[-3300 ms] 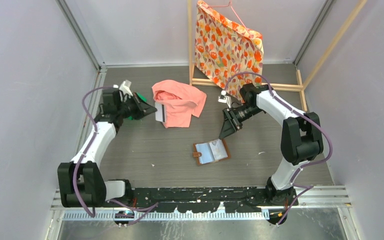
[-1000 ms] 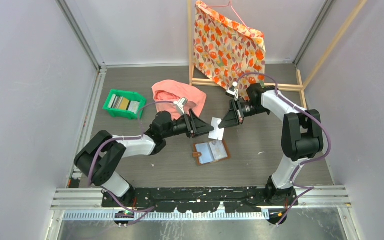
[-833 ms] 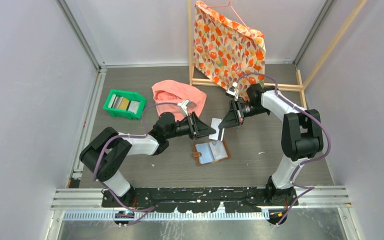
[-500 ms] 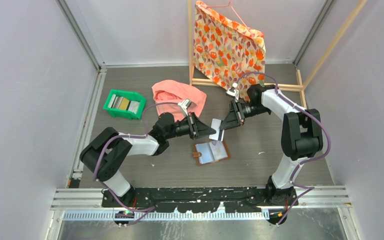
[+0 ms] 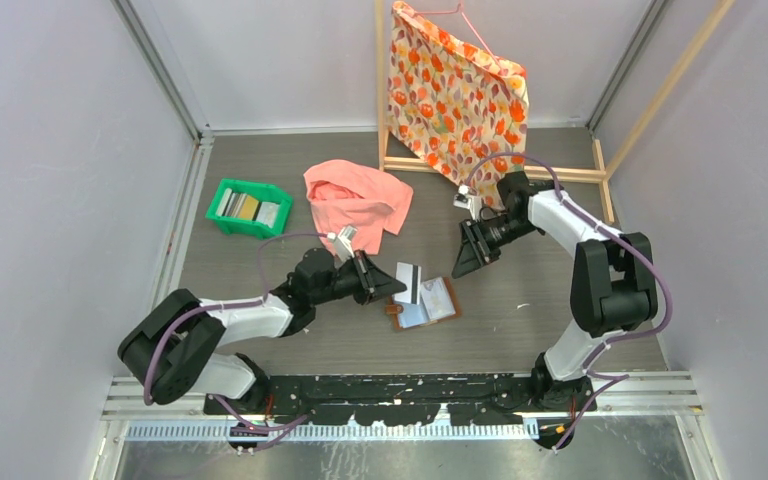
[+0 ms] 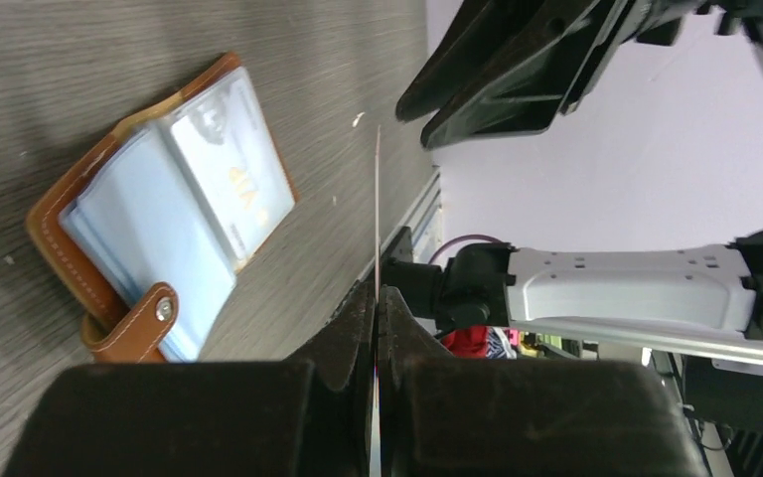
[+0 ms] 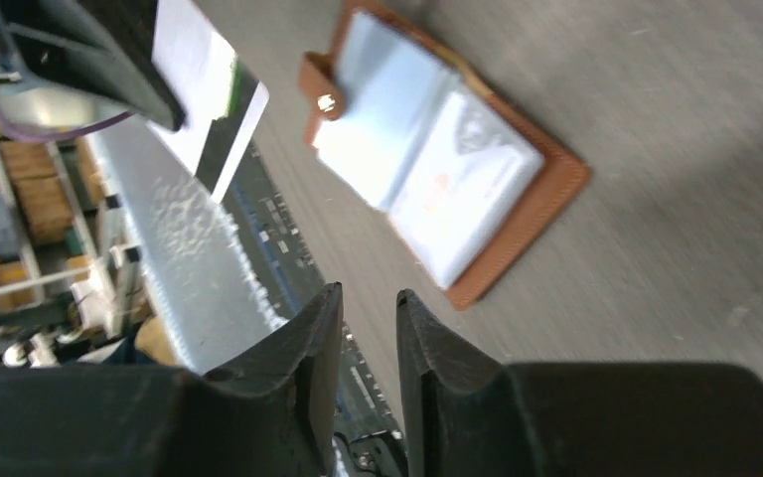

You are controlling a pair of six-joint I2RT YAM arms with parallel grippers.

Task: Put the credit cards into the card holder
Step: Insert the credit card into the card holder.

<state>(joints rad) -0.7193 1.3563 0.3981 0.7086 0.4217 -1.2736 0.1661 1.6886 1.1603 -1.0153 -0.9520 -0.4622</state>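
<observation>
The brown card holder [image 5: 425, 302] lies open on the table, pale pockets up, snap tab at its left; it also shows in the left wrist view [image 6: 169, 214] and the right wrist view [image 7: 437, 189]. My left gripper [image 5: 385, 285] is shut on a white credit card with a dark stripe [image 5: 407, 283], held on edge just above the holder's left side. In the left wrist view the card [image 6: 377, 209] is seen edge-on between the fingers. My right gripper [image 5: 460, 267] is open and empty, up and right of the holder. More cards sit in the green tray [image 5: 247, 208].
A pink cloth [image 5: 358, 203] lies behind the holder. A wooden rack [image 5: 490, 170] with a hanging floral cloth [image 5: 455, 90] stands at the back right. Grey walls close in both sides.
My left gripper carried the card from the tray, met the right gripper mid-air, then drew down and left with the card over the holder. My right gripper backed off to the right.
</observation>
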